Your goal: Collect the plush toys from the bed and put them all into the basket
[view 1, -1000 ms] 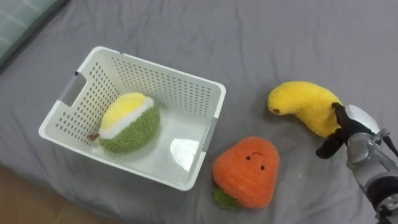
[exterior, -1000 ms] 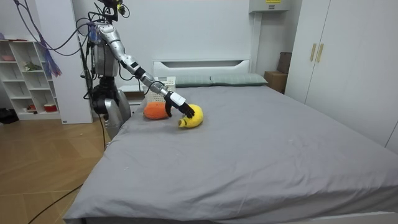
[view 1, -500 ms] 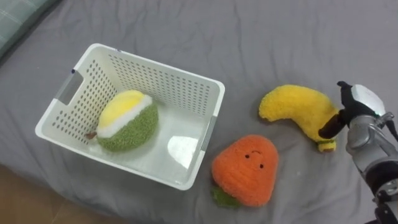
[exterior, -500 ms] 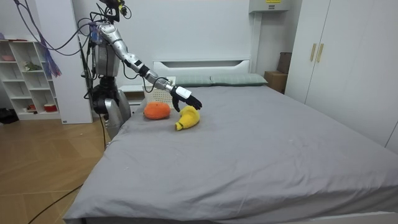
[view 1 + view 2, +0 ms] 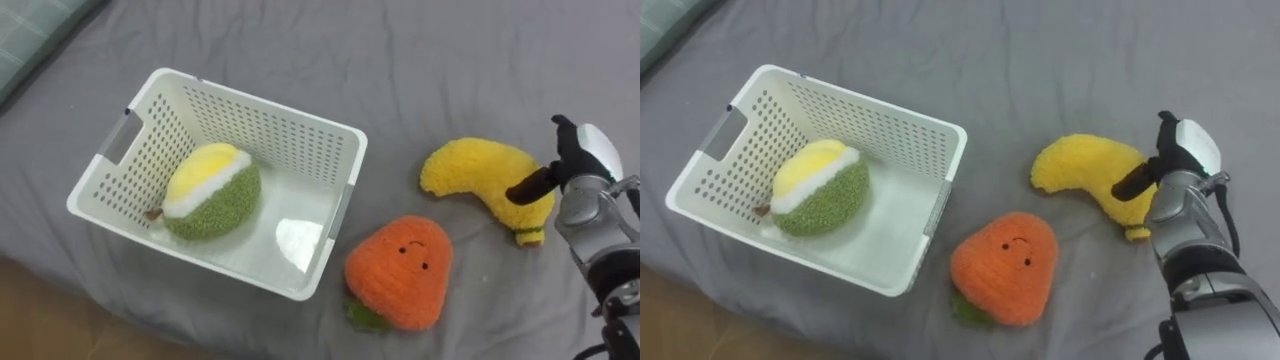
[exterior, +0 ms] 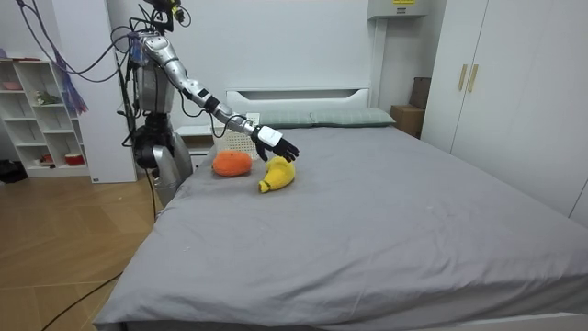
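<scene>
Grey bed [image 6: 386, 211] takes up most of the room, sheet smooth, white headboard [image 6: 294, 95] at the far end with a pale pillow [image 6: 340, 117] against it. White wardrobe [image 6: 496, 83] on the room view's right, white shelf unit [image 6: 41, 110] on the room view's left. Robot stands upright on the wood floor at the bed's side near the head end, on the room view's left, right arm stretched out and down over the mattress.

White perforated basket [image 5: 260, 125] sits on the sheet near the bed edge, on the robot's left, upright, handle slots in its short sides. Inside it, against the left part, one round green plush with a yellow and white top [image 5: 210, 192]. The rest of the basket floor is bare.

Two toys lie on the sheet outside the basket. Orange plush with a small face and green leaves underneath [image 5: 400, 272] is just beside the basket's near right corner, close to it but apart. Yellow banana plush [image 5: 480, 175] lies to the right of that, curved, flat on the sheet, near the orange one but not touching.

Right hand [image 5: 588, 152] is over the banana's right end, fingers apart and fairly straight, not closed on anything. One dark finger [image 5: 530, 187] crosses the banana in the eye views; cannot tell if it touches. In the room view the hand sits just above the banana.
</scene>
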